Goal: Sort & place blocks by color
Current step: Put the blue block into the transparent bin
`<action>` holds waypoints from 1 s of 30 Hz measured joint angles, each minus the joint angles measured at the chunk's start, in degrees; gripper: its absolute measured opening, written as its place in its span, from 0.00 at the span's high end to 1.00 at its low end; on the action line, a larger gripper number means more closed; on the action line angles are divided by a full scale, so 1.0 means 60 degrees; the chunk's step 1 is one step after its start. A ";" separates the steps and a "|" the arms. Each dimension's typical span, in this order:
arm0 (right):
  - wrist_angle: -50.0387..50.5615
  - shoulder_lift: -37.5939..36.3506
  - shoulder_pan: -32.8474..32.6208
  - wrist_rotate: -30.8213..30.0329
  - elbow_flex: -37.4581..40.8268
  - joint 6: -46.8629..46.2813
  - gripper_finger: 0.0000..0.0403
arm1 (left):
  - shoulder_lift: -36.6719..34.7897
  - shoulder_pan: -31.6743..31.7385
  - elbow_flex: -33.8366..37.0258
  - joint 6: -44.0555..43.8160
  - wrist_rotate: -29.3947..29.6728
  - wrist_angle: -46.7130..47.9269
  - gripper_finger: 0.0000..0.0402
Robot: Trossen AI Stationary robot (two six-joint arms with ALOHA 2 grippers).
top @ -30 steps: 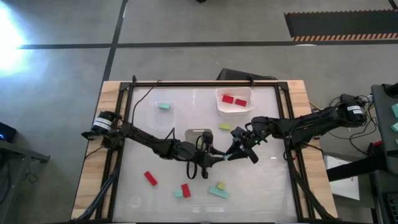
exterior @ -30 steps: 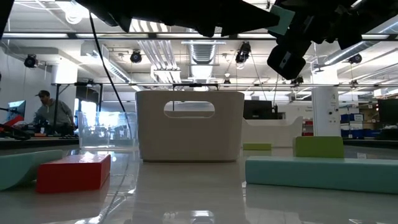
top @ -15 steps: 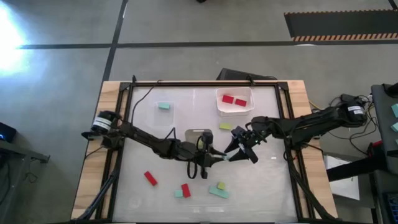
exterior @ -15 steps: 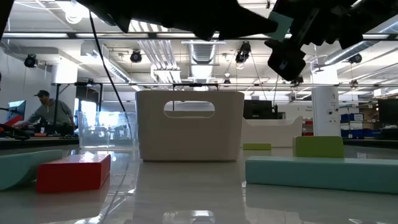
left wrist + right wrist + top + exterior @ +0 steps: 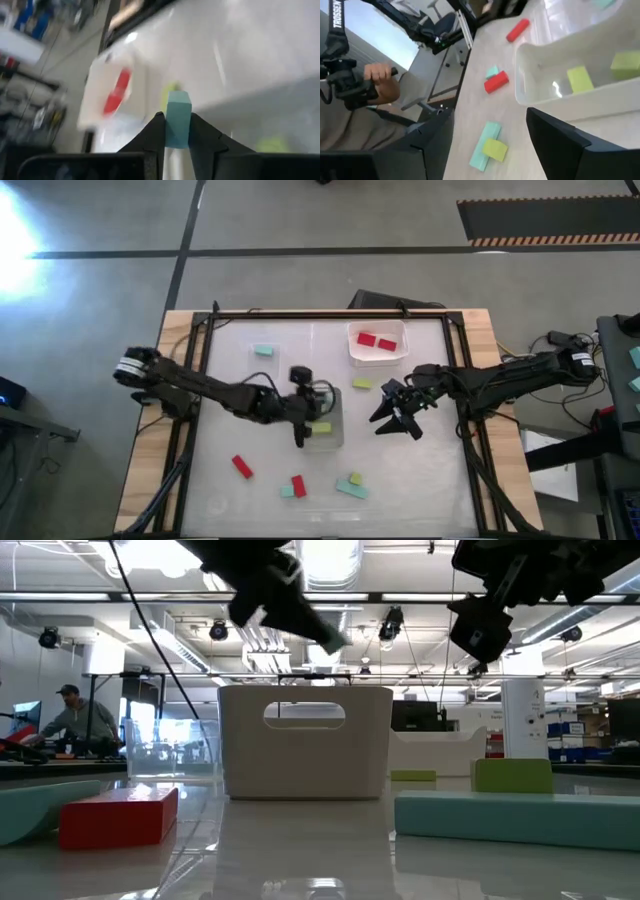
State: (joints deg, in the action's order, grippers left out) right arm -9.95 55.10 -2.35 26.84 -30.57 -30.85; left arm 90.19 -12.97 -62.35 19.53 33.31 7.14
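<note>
My left gripper [image 5: 308,402] hangs above the grey container [image 5: 335,442] at mid-table and is shut on a teal block [image 5: 178,107]. My right gripper [image 5: 393,416] is open and empty to the right of that container; its fingers stand wide apart in the right wrist view [image 5: 492,125]. A yellow-green block [image 5: 320,427] lies in the container. Two red blocks [image 5: 377,341] lie in the far white tray [image 5: 352,350]. A teal block [image 5: 263,351] lies at the far left. Red [image 5: 242,467], teal [image 5: 350,489] and yellow-green [image 5: 355,478] blocks lie near the front edge. My left gripper pinches the teal block by its two side faces [image 5: 178,127] between the two fingers. The block's free end sticks out past the fingertips. It is lifted clear of the table and the container.
Another yellow-green block [image 5: 362,384] lies on the table between the tray and my right gripper. A red block [image 5: 298,486] and a small teal one [image 5: 287,491] lie at the front. Beyond the table's edge a person's hand [image 5: 380,80] shows in the right wrist view.
My left gripper has drawn back from my right gripper toward the table's left and far side, turning as it went, and now hangs over the mid-table container. My right gripper has shifted slightly toward the right edge.
</note>
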 joint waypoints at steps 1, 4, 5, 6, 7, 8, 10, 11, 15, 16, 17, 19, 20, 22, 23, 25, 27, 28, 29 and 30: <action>0.0019 -0.0069 0.0000 -0.0045 0.0000 0.0039 0.42 | -0.0234 0.0099 0.0000 -0.0207 0.0125 0.0580 0.89; 0.0261 -0.0287 -0.0001 -0.0118 0.0005 0.0195 0.42 | -0.0913 0.0522 0.0000 -0.0888 0.0262 0.2021 0.89; 0.0255 -0.0325 -0.0004 -0.0214 0.0007 0.0269 0.42 | -0.1099 0.0697 0.0000 -0.1155 0.0265 0.2549 0.89; 0.0321 -0.0404 -0.0004 -0.0240 0.0007 0.0326 0.42 | -0.1275 0.0897 0.0000 -0.1424 0.0271 0.3002 0.89; 0.0451 -0.0447 -0.0004 -0.0250 0.0007 0.0388 0.42 | -0.1445 0.1117 0.0001 -0.1709 0.0266 0.3479 0.89; 0.0449 -0.0453 -0.0004 -0.0253 0.0011 0.0483 0.42 | -0.1570 0.1344 0.0004 -0.2021 0.0272 0.3985 0.89; 0.0439 -0.0480 -0.0004 -0.0260 0.0007 0.0604 0.42 | -0.1776 0.1870 0.0004 -0.2672 0.0253 0.4967 0.88; 0.0466 -0.0479 -0.0004 -0.0261 0.0011 0.0672 0.42 | -0.1816 0.2156 0.0004 -0.3032 0.0245 0.5463 0.88; 0.0467 -0.0454 -0.0004 -0.0279 0.0007 0.0884 0.42 | -0.1770 0.3316 0.0036 -0.4507 0.0034 0.7105 0.88; 0.0466 -0.0438 -0.0004 -0.0324 0.0007 0.0922 0.42 | -0.1737 0.3611 0.0045 -0.4866 -0.0144 0.7349 0.88; 0.0484 -0.0435 -0.0004 -0.0337 0.0007 0.0973 0.42 | -0.1684 0.3878 0.0082 -0.5165 -0.0389 0.7580 0.88; 0.0540 -0.0431 -0.0004 -0.0474 0.0007 0.1064 0.42 | -0.1506 0.4333 0.0106 -0.5697 -0.0865 0.7902 0.88; 0.0610 -0.0431 -0.0004 -0.0485 0.0007 0.1103 0.42 | -0.1421 0.4529 0.0108 -0.5910 -0.1047 0.7976 0.88; 0.0671 -0.0420 -0.0004 -0.0503 0.0009 0.1228 0.42 | -0.1249 0.4829 0.0109 -0.6232 -0.1350 0.8218 0.88; 0.0676 -0.0420 -0.0004 -0.0505 0.0011 0.1251 0.42 | -0.1146 0.4955 0.0109 -0.6354 -0.1554 0.8240 0.88; 0.0675 -0.0420 -0.0004 -0.0505 0.0015 0.1260 0.42 | -0.0958 0.5170 0.0106 -0.6445 -0.2069 0.8247 0.88; 0.0682 -0.0420 -0.0004 -0.0505 0.0021 0.1271 0.42 | -0.0757 0.5253 0.0096 -0.6450 -0.2242 0.8249 0.88; 0.0683 -0.0420 -0.0004 -0.0505 0.0028 0.1271 0.42 | -0.0682 0.5292 0.0091 -0.6441 -0.2243 0.8236 0.88; 0.0683 -0.0420 -0.0004 -0.0505 0.0031 0.1271 0.42 | -0.0599 0.5296 0.0091 -0.6407 -0.2231 0.8243 0.88; 0.0688 -0.0420 -0.0004 -0.0505 0.0033 0.1271 0.42 | -0.0523 0.5296 0.0091 -0.6399 -0.2205 0.8242 0.87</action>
State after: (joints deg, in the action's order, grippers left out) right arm -5.82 52.58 -2.37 23.81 -30.37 -23.22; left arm 87.06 18.81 -61.80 -18.86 20.08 56.59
